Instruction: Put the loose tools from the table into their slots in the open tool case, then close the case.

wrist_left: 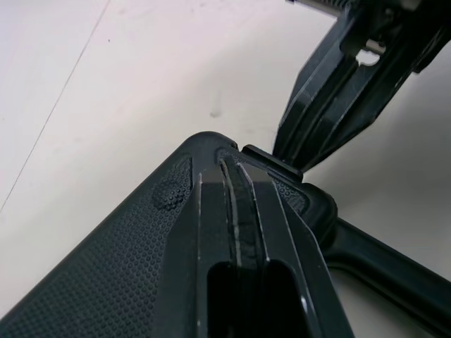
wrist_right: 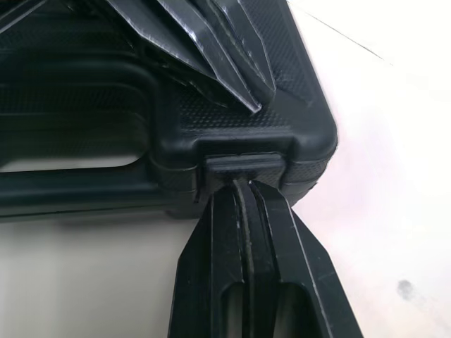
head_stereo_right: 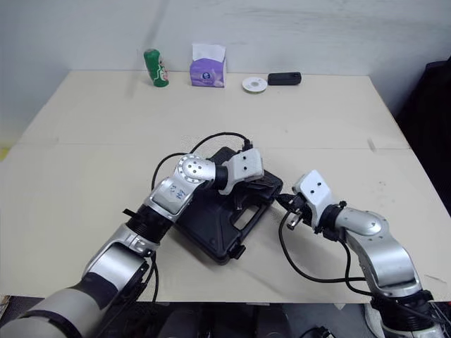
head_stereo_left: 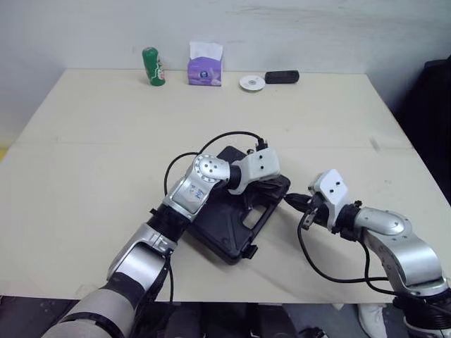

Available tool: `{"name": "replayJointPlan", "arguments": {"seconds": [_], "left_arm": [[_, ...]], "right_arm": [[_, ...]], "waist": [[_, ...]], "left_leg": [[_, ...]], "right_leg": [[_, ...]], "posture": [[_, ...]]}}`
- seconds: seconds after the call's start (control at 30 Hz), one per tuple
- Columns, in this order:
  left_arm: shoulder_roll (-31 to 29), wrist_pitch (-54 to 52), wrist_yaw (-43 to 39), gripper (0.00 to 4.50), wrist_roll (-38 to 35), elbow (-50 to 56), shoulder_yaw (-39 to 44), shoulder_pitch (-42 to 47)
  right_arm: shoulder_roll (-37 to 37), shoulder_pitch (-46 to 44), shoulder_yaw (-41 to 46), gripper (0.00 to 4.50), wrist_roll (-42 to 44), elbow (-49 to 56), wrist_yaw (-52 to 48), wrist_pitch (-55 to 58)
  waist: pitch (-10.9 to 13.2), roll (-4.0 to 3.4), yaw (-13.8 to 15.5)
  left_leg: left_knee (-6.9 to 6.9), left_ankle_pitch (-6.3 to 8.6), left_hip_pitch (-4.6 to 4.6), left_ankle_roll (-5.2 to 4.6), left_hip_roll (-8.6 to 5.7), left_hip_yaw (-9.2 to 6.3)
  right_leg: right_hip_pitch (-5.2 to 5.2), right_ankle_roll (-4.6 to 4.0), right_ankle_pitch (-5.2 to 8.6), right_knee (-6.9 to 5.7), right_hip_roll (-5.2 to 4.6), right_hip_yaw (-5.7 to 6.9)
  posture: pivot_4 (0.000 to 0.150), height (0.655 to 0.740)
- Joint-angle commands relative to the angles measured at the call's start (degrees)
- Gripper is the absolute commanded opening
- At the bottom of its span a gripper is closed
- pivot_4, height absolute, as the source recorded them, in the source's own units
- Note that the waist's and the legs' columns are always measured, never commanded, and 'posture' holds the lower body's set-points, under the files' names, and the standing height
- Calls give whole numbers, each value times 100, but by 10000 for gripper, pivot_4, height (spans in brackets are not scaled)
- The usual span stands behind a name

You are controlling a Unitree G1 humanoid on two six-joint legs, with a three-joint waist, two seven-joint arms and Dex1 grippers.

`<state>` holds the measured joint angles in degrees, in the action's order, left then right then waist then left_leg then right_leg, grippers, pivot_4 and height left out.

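Lying flat on the pale table (head_stereo_left: 91,141), near its front edge, is the black tool case (head_stereo_left: 225,225), and its lid is down. The case sits at a slant, with its handle (head_stereo_left: 257,215) on the side that faces the robot's right arm. The left gripper (head_stereo_left: 271,184) is on top of the case, close to the far corner by the handle. Its two black fingers (wrist_left: 211,232) are pressed together with no gap, and their tips rest on the bumpy lid. The right gripper (head_stereo_left: 287,201) reaches in from the right side, low over the table. Its two fingers (wrist_right: 278,260) are together too, and their tips touch a small black latch (wrist_right: 243,165) on the edge of the case at that same corner. The two grippers are very near each other there, one above the lid and one at the side. At the far edge of the table, well away from the case, stand a green can (head_stereo_left: 153,66) and a purple tissue box (head_stereo_left: 205,67). Beside those lie a small white round thing (head_stereo_left: 251,83) and a little black box (head_stereo_left: 282,77).
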<state>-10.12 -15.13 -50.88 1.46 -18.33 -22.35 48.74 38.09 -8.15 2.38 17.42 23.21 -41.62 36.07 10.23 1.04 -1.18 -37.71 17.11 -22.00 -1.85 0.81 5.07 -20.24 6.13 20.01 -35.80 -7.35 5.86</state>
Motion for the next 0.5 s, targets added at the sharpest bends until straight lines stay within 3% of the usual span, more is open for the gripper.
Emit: {"name": "replayJointPlan", "arguments": {"seconds": [0.03,0.27,0.5], "left_arm": [[-36,317,-373,0,-344,-126,156,-334],[-386,780,-1541,0,-1561,1002,837,-247],[-1156,449,-2107,0,-1884,2248,733,-837]], "right_arm": [[247,262,377,932,46,312,-169,-412],[542,959,773,932,20,526,-381,-929],[337,1740,681,932,364,709,-890,-1845]], "waist": [[2,-3,40],[22,-19,134],[22,-21,171]], "left_leg": [[0,0,-5,0,-1,0],[-6,-3,-32,-2,-6,0],[-5,-8,-35,-14,-17,5]], "right_leg": [[-1,0,0,3,-1,2],[-27,0,-1,-4,-2,5],[-15,17,-10,-1,0,12]], "posture": [[1500,7400],[1500,7400],[1500,7400]]}}
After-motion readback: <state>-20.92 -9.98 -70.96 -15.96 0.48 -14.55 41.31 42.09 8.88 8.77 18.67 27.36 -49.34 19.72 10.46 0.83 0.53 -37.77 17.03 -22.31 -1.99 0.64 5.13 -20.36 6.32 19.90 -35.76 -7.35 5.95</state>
